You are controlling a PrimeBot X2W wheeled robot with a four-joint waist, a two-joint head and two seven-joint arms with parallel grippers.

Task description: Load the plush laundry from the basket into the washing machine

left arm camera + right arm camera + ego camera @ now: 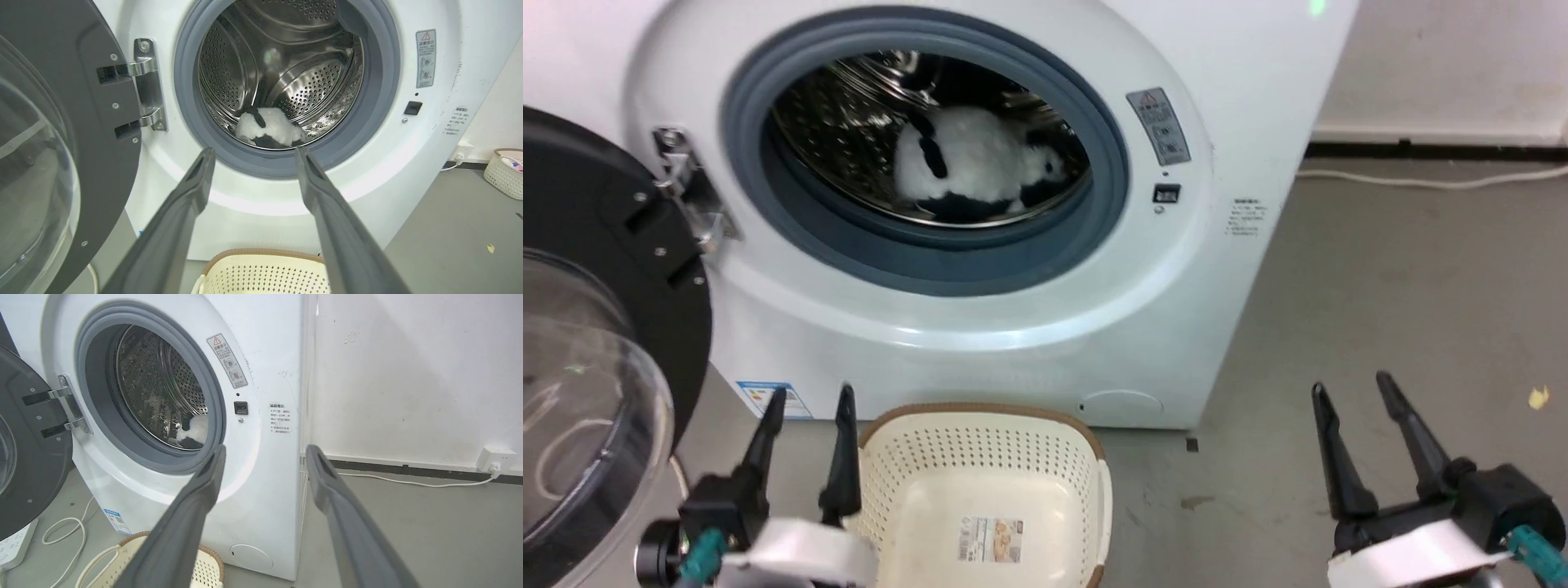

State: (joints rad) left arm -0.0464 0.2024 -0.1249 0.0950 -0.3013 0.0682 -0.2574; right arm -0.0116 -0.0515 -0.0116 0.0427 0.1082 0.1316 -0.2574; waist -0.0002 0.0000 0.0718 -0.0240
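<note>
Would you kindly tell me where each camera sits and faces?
Head view: on the head, facing down at washing machine and basket; left claw, right claw show.
Left wrist view: left wrist, facing the machine's opening; its fingers show.
Right wrist view: right wrist, facing machine and wall; its fingers show.
Shared: all see the panda inside.

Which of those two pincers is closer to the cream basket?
The left. The left pincer sits just beside the basket, at its left rim; the right pincer is well off to its right, over the floor.
</note>
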